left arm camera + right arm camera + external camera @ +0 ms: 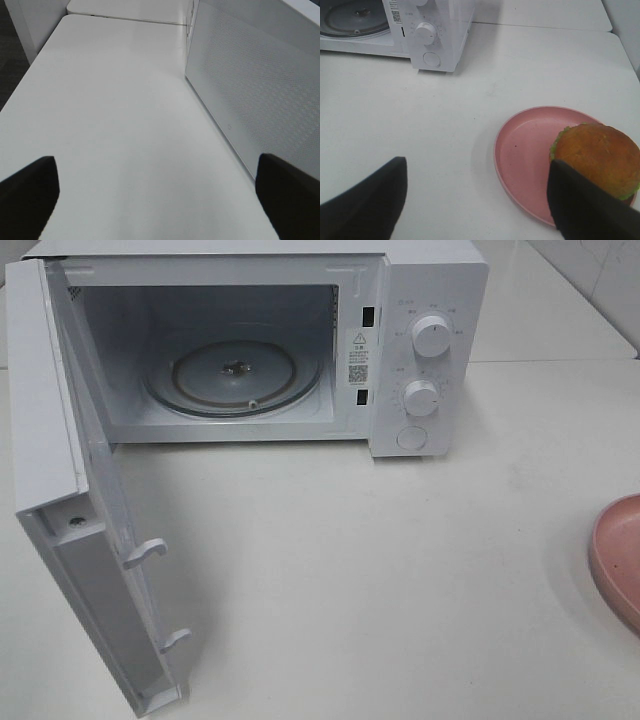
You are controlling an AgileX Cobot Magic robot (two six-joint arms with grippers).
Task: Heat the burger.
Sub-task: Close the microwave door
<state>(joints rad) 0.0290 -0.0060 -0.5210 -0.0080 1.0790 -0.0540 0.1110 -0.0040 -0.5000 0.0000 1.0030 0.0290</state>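
The burger (597, 150), with a brown bun and a green lettuce edge, sits on the right side of a round pink plate (525, 150) on the white table. My right gripper (477, 170) hovers over the table beside the plate, open with nothing between its fingers; one dark finger (585, 205) partly covers the burger. In the exterior high view only the plate's rim (615, 560) shows at the right edge, and the burger and both grippers are out of frame. My left gripper (155, 170) is open over bare table next to the microwave door (255, 85).
The white microwave (430, 300) stands at the back with its door (90, 570) swung wide open to the left, reaching the front left of the table. Inside is a glass turntable (235, 375). Two knobs (432, 337) and a button are on its right panel.
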